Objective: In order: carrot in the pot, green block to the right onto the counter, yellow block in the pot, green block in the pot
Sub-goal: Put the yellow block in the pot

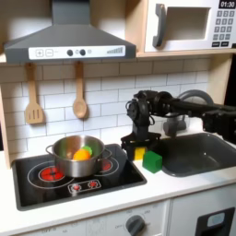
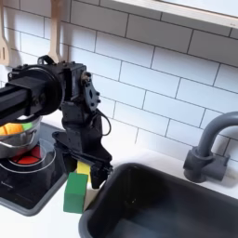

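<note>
Carrot (image 1: 82, 154) already sitting in the pot (image 1: 63, 161), pot parked on the black stovetop (image 1: 41, 181) in the first exterior view. So step one looks done.

Green block (image 1: 152, 161) resting on the pale tabletop (image 1: 175, 189) between stovetop and sink (image 1: 205, 152), just beside the sink's edge. Probably means the push is done too, though hard to swear to it from stills.

End effector (image 2: 84, 170) down low over the yellow block (image 2: 83, 169) in the second exterior view, dark fingers on either side of it, block showing between them. Still wide open, not closed on it yet; can't quite tell whether the block is off the surface. Yellow block right behind the green one, touching or almost.

Still left, by the look of things: grip and lift the yellow block, carry it over to the pot, drop it in, then come back for the green one. Roughly halfway. Green block so close could get nudged on the lift.
</note>
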